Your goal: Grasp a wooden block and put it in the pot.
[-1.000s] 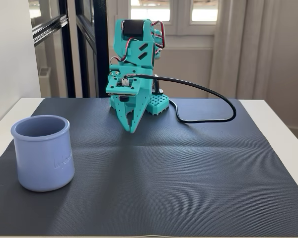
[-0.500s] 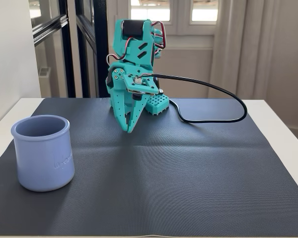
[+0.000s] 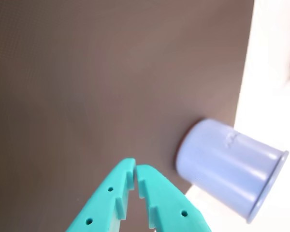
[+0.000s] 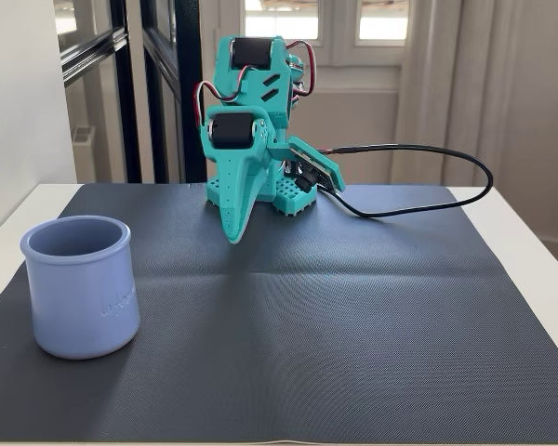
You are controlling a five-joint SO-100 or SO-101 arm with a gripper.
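Pot (image 4: 79,286): lavender-blue, upright on the front left of the dark mat (image 4: 353,344) in the fixed view, mouth up, faint embossed lettering on its side, too soft to read. Its interior shows only as a shaded upper wall; the bottom is hidden from this angle. In the wrist view the pot (image 3: 227,166) appears lying sideways in the frame at lower right, rim toward the right, straddling the mat edge and the pale surface (image 3: 275,72); that picture is blurred, and the lettering there is just a smudge.

Wooden block: not visible in either view. Cannot say where it lies; whether it sits inside the pot cannot be told.

Tool (image 4: 232,234): teal, pointing down at the back of the mat, tip just above or at the mat; contact cannot be judged. Seen edge-on in the fixed view, so the fingers merge into one wedge. In the wrist view the tool (image 3: 135,169) enters from the bottom edge, its base cut off; the two fingertips stand nearly together with only a thin slit between, nothing held.

Pot and tool well apart in the fixed view, pot nearer the camera and to the left.

Black cable (image 4: 446,177) loops from the arm to the right above the mat's rear. White surface (image 4: 530,232) shows around the mat.
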